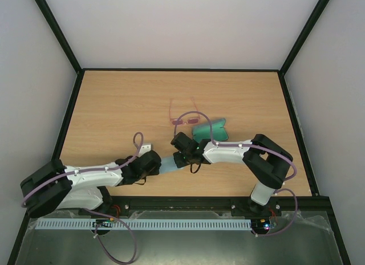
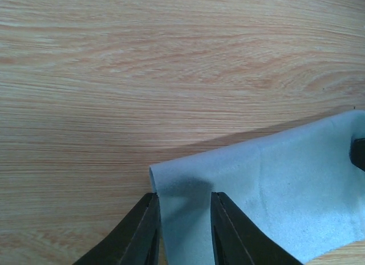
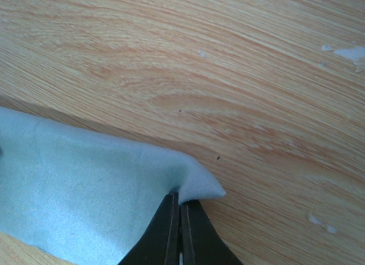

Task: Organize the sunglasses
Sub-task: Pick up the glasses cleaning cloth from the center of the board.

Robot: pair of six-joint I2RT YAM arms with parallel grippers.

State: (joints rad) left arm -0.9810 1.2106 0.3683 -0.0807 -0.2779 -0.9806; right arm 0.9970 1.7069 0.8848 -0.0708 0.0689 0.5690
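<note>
Right jaws pinch the cloth (image 3: 85, 185) corner shut; left jaws straddle its edge, grip unclear. Sunglasses (image 1: 183, 120) look light and fragile, best grasped at the bridge.

The left arm (image 1: 91, 176) and right arm (image 1: 228, 153) are built alike: smooth white shells between chunky black joint housings, each on a black base (image 1: 254, 207). A thin lilac cable (image 1: 137, 134) runs along each arm in loose loops, fastened at small clips, and a small circuit board (image 1: 261, 224) with tiny lit dots sits beside the right base. The left gripper (image 2: 183, 195) and right gripper (image 3: 179, 198) have plain matte black fingers (image 2: 228, 236), flat-sided and narrowing towards the tips.
</note>
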